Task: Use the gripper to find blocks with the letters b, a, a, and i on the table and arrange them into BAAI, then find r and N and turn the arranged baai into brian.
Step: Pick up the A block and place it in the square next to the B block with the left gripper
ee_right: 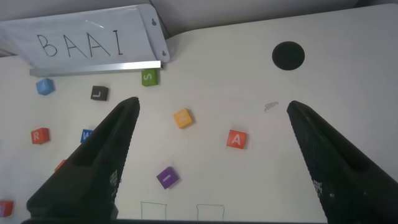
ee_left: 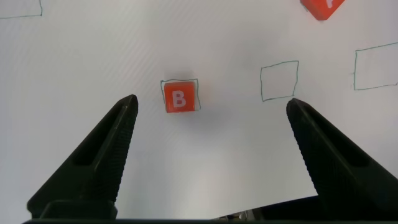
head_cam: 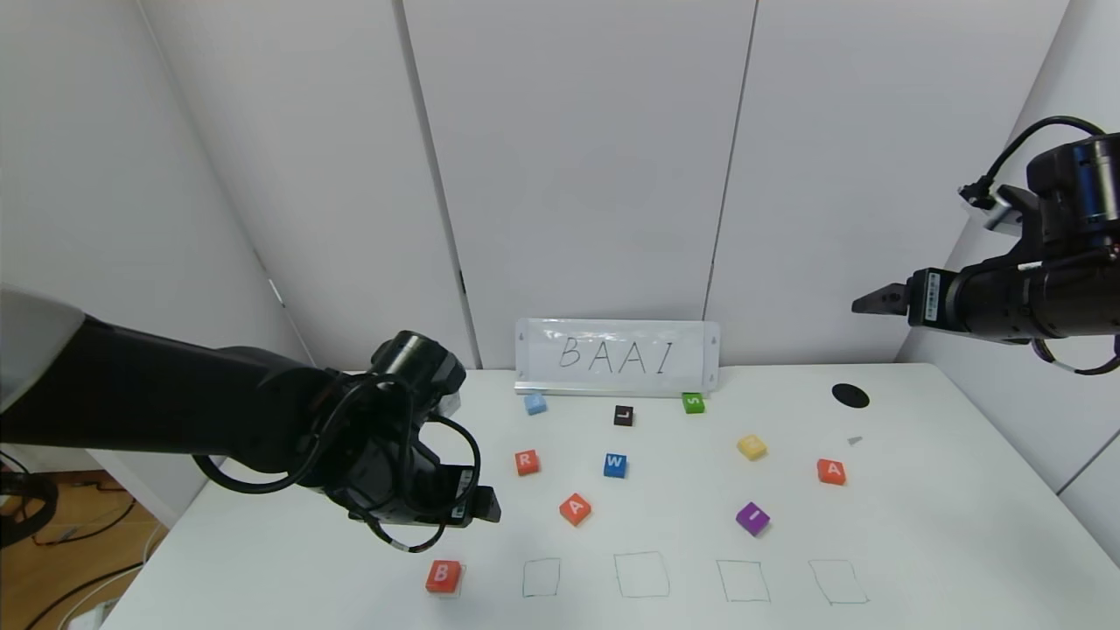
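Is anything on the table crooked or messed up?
Nothing is broken or spilled. The B block sits in the first drawn square, a little off its outline. The other letter blocks lie scattered and turned at different angles, like the purple I block. Both grippers, left and right, hang open and hold nothing.

- Head view: high, facing forward and down over the whole tabletop (head_cam: pixel 919 542), back wall included.
- Left wrist view: close above the tabletop's near-left part, looking straight down between its own fingers (ee_left: pixel 102 158) at the B block (ee_left: pixel 180 98).
- Right wrist view: farther off, raised at the right, angled across the tabletop toward the BAAI sign (ee_right: pixel 84 40).
- All three share the B block.
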Robot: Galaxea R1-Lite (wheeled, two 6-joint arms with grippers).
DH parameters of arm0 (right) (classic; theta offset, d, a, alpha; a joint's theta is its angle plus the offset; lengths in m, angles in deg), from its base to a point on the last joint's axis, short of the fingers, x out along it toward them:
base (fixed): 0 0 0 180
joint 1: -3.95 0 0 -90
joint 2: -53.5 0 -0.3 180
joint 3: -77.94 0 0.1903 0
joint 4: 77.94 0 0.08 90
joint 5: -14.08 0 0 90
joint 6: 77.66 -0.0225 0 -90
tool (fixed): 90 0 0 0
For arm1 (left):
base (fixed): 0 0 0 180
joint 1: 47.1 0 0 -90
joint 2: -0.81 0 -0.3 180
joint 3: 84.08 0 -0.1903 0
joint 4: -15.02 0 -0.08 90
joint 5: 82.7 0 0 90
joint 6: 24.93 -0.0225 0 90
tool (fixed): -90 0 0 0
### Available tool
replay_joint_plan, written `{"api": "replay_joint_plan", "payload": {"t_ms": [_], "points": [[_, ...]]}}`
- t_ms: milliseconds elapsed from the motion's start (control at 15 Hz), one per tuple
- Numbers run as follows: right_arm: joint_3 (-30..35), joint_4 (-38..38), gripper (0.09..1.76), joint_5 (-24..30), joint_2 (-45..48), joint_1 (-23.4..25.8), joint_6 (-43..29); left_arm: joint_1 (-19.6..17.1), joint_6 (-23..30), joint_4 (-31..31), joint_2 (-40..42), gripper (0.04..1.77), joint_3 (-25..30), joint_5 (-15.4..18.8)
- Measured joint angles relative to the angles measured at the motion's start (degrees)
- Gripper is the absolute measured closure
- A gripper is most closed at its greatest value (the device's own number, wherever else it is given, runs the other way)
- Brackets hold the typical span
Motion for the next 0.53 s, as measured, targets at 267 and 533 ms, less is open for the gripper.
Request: {"api": "replay_joint_plan", "payload": {"t_ms": [267,533], "points": [[0.0,0.0,0.14,-0.1,0.0,-0.1,0.0,1.6,-0.1,6.5,-0.5,0.11,-8.9,-0.1],[0.3,0.0,0.14,-0.1,-0.2,-0.7,0.0,3.1,-0.1,11.0,-3.2,0.1,-16.7,-0.4]]}}
